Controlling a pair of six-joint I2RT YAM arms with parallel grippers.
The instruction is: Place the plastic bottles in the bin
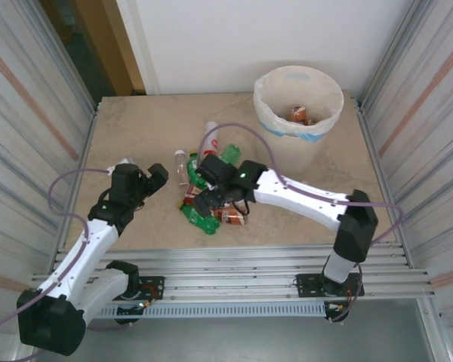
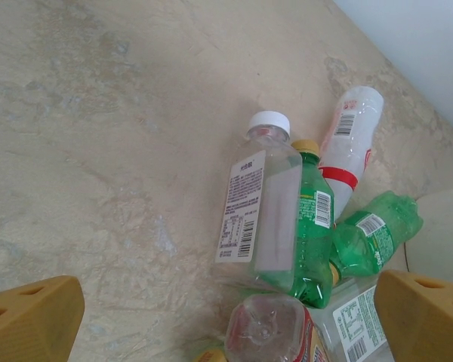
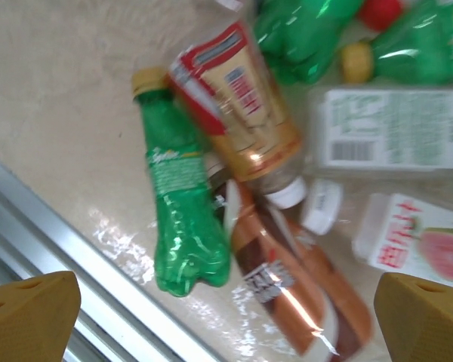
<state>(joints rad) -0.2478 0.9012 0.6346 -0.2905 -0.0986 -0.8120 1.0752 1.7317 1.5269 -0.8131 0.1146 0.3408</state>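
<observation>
Green bottle (image 3: 177, 204) — apparently untouched — below gaping right gripper (image 3: 226, 313).

Your left arm (image 1: 90, 241) and right arm (image 1: 302, 197) wear white shells with black joints; a lilac cable (image 1: 241, 126) loops along each. Your fingers (image 2: 30, 317) are mustard-yellow wedges.

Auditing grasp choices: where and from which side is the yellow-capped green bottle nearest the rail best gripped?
Take the green bottle across its labelled mid-body, from straight above, jaws spanning its width. It lies flat at the pile's edge: bare table on the rail side, but the brown bottle and the tan-labelled bottle lie close along the other, so that side is probably tight.
</observation>
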